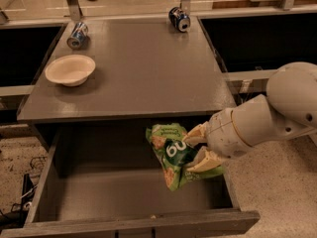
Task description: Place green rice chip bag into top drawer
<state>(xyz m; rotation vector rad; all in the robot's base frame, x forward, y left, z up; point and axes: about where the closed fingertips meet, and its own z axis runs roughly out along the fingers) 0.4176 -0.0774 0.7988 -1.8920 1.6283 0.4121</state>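
The green rice chip bag (172, 155) is a crinkled bright green pouch with white lettering. It hangs inside the open top drawer (133, 222), over its right half, above the drawer floor. My gripper (198, 148) reaches in from the right on a thick white arm and is shut on the bag's right edge, one pale finger above and one below. The drawer is pulled fully out under the grey table (143, 68); its flat front panel runs along the bottom of the view.
A pale bowl (70, 69) sits on the table's left side. One blue soda can (78, 35) lies at the back left and another (179, 19) at the back right. Dark openings flank the table on both sides.
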